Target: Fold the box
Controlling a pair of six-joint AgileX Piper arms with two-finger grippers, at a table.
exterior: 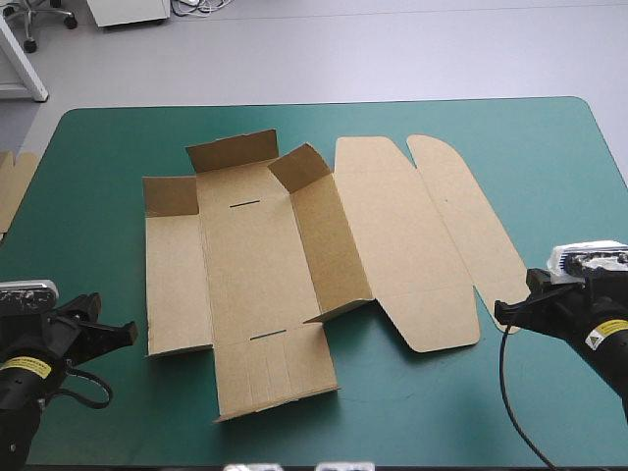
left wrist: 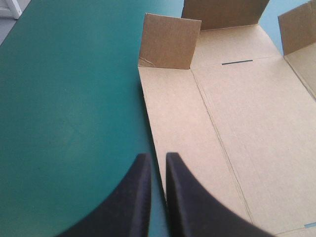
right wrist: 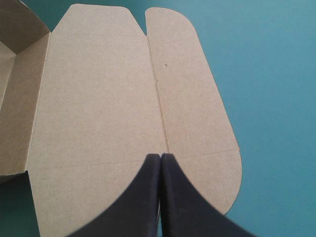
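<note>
1. Left tool (exterior: 126, 334) sits well above the teal-green tabletop (exterior: 88, 177). Its black fingers are drawn to a narrow slit, with nothing between them as far as I can see.
2. Right tool (exterior: 502, 312) is pinched fully together into one point and grips nothing either.
3. Between the two tools lies the brown box (exterior: 255, 285), mostly flat, with a few walls and flaps standing.
4. Just ahead of the left tool is the flat side panel (left wrist: 173, 123). Its long outer edge runs straight away from the fingertips.
5. Ahead of the right tool lies the flat lid (right wrist: 98, 98) with its rounded flap (right wrist: 192, 89). The crease between them runs straight on from the tool's tip.
6. My guess is that the side panel needs raising next, and the left tool is much the nearer one.
7. Spare board (exterior: 12, 186) pokes in well off to the left tool's outer side.
</note>
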